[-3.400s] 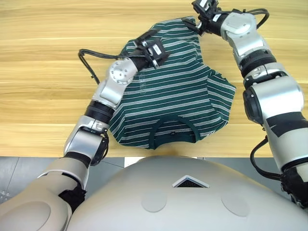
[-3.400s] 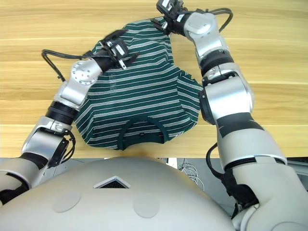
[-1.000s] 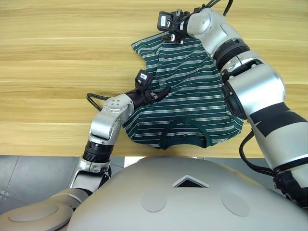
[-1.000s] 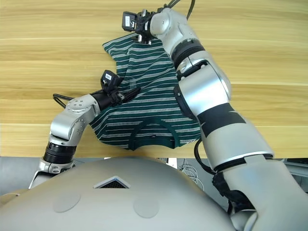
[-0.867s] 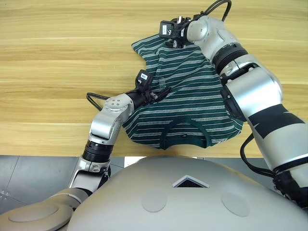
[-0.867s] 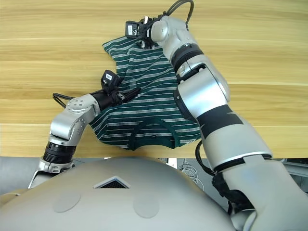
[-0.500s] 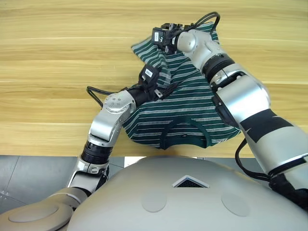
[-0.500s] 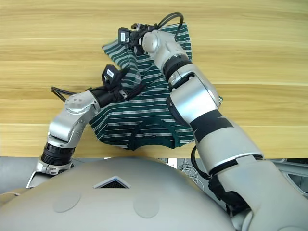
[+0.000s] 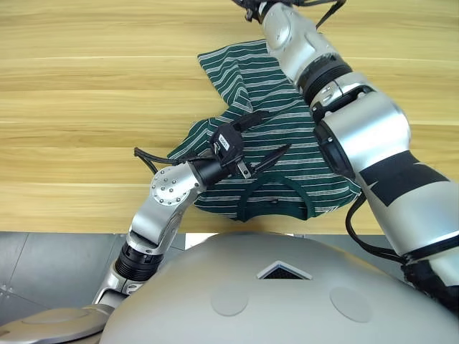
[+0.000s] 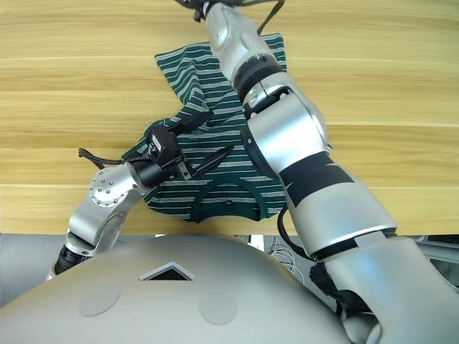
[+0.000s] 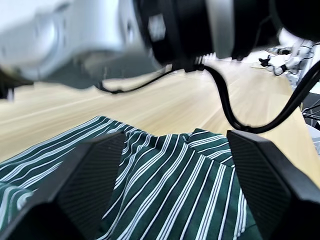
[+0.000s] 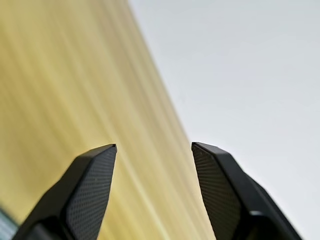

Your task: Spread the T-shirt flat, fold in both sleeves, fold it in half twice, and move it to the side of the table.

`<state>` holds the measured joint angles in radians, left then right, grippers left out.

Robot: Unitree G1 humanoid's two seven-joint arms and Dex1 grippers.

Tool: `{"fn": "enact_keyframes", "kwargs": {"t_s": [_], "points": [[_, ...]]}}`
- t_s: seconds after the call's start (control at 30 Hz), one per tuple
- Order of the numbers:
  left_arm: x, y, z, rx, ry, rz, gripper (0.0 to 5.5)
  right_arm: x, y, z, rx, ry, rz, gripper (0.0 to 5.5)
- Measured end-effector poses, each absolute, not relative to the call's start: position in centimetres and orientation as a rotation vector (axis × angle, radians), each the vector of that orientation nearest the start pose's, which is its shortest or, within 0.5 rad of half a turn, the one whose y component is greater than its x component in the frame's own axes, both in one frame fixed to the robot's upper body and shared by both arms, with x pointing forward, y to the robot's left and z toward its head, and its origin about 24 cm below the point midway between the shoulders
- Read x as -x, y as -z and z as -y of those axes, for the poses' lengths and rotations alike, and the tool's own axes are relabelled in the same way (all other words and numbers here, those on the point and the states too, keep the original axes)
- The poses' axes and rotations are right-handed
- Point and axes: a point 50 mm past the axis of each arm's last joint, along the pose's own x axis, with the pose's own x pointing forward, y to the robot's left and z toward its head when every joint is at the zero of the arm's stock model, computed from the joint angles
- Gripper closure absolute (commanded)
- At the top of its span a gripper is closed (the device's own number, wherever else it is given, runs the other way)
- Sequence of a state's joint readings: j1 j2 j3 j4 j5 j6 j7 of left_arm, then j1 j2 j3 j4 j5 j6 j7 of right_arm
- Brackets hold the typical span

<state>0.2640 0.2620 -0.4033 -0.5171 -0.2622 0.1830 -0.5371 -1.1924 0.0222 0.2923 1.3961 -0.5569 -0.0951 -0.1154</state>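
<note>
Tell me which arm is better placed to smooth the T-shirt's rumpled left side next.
Probably left. The left gripper hangs open well above the T-shirt there; the right gripper is open beyond the shirt's far edge, above bare table.

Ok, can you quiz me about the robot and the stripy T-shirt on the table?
1. True or false: the T-shirt lies smooth and fully flat on the table.
2. Pick one. The T-shirt is: A) plain red, B) green with white stripes, C) plain yellow.
3. Fill the gap: the ___ gripper is open over the T-shirt.
Key: 1 false, it is bunched and creased. 2 B. 3 left: the left gripper is the one over the cloth.
</note>
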Motion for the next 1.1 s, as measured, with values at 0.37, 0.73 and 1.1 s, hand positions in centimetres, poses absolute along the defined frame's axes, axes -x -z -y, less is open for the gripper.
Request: {"fn": "enact_keyframes", "kwargs": {"t_s": [0.37, 0.73, 1.1], "points": [[-18.1, -0.8, -13.8, -0.028, 0.656, -0.316, 1.86, -39.2, -8.4, 12.8, 0.831, -0.682, -0.179, 2.69], [-23.3, -9.9, -15.8, -0.002, 0.706, 0.063, 1.86, -34.1, -7.1, 18.9, 0.495, -1.011, -0.038, 2.69], [-36.1, -10.5, -16.4, -0.218, 0.531, -0.055, 1.86, -23.8, -3.9, 20.3, 0.569, -1.306, -0.053, 2.69]]}}
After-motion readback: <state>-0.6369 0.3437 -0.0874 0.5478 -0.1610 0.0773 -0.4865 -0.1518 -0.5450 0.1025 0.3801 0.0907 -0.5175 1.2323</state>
